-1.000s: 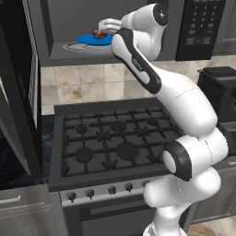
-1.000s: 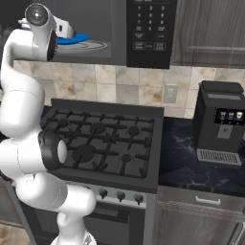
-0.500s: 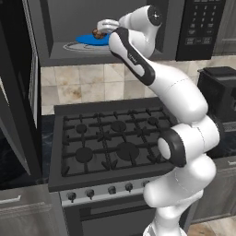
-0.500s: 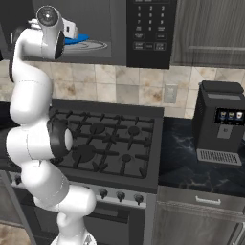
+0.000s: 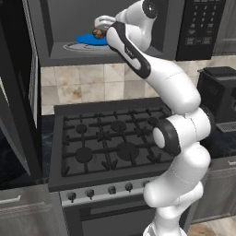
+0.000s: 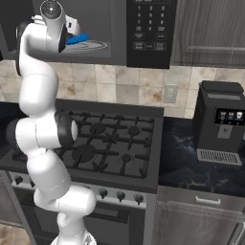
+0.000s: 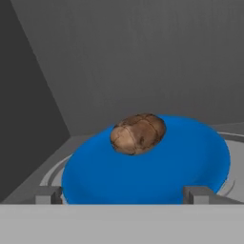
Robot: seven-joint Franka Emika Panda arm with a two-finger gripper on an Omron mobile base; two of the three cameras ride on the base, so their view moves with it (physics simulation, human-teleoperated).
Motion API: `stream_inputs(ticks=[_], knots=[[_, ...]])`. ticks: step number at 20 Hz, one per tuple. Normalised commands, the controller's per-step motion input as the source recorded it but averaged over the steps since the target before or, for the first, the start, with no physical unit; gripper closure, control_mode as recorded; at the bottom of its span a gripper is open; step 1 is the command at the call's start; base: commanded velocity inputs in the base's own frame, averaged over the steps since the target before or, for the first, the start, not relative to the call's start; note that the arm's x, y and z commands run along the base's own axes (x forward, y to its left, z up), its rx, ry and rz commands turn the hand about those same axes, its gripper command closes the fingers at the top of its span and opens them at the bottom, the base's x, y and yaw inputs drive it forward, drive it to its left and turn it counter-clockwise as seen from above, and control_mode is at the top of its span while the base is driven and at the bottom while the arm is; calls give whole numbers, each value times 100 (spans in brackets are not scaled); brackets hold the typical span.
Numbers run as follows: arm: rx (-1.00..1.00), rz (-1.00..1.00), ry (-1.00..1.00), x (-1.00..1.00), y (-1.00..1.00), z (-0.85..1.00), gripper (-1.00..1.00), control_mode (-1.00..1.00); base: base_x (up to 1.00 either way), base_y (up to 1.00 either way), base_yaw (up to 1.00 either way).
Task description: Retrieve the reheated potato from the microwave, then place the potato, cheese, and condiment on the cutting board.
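Potato (image 7: 138, 133) is sitting on the blue plate (image 7: 190, 167) inside the microwave (image 5: 64, 55); you are reaching in, jaws wide and empty, so straddle it squarely before closing.

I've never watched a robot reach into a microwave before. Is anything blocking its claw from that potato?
Nothing visible. The door stands open, and the open gripper looks straight at the potato, which sits alone on a blue plate inside the microwave.
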Motion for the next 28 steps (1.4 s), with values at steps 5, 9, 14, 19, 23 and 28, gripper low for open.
stream_inputs(ticks=[5, 9, 14, 19, 23, 28], knots=[[-2, 0, 0, 23, 12, 0, -100, -100, 0, 0, 0], [-2, 0, 0, 30, 8, 0, -100, -100, 0, 0, 0], [-2, 0, 2, 32, 3, 0, -100, -100, 0, 0, 0], [-2, 0, 0, 20, 11, -1, -100, -100, 0, 0, 0], [-1, 1, 0, 20, 8, 0, -100, -100, 0, 0, 0], [-2, 1, 4, 11, 2, 0, -100, -100, 0, 0, 0]])
